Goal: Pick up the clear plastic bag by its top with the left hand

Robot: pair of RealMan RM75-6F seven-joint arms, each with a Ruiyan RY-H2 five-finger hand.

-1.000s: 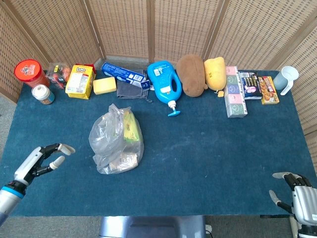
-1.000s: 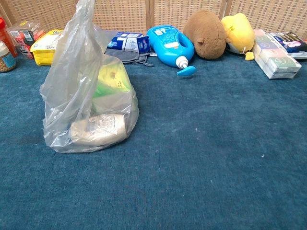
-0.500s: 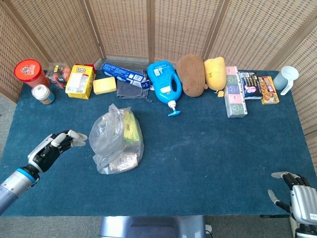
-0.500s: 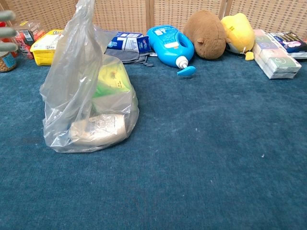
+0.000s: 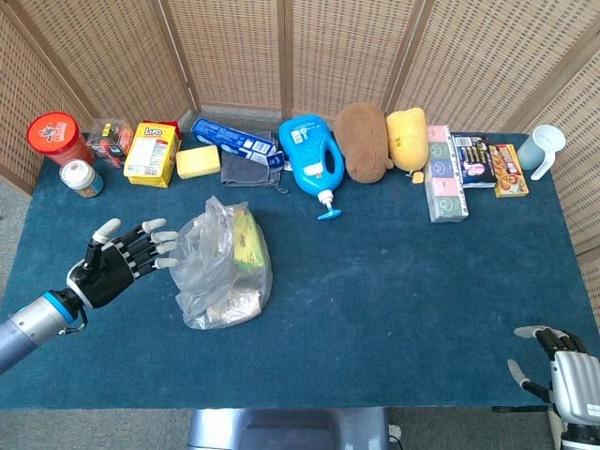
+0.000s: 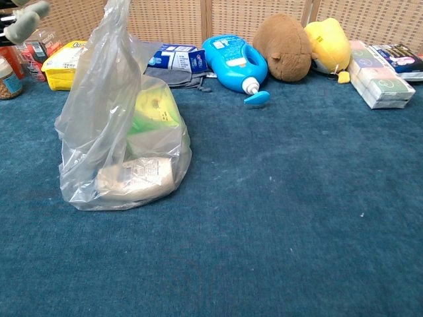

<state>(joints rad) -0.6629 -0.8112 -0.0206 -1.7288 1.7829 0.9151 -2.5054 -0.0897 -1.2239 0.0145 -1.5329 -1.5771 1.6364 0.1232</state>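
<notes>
The clear plastic bag [image 5: 223, 265] stands on the blue table with yellow-green and pale packets inside; in the chest view the bag [image 6: 119, 125] rises to a bunched top at the frame's upper edge. My left hand [image 5: 120, 258] hovers just left of the bag with fingers spread, fingertips near its upper side, holding nothing. Its fingertips [image 6: 26, 16] show at the chest view's top left corner. My right hand [image 5: 562, 361] hovers at the near right table corner, fingers loosely apart, empty.
Along the far edge stand a red jar [image 5: 56, 136], a small jar [image 5: 82, 177], a yellow box [image 5: 153, 153], a blue detergent bottle [image 5: 314, 157], brown and yellow plush toys [image 5: 380, 139], boxes [image 5: 448, 183] and a cup [image 5: 544, 148].
My left hand has risen from the near left table edge toward the bag and spread its fingers beside it. The bag and right hand have not moved.
</notes>
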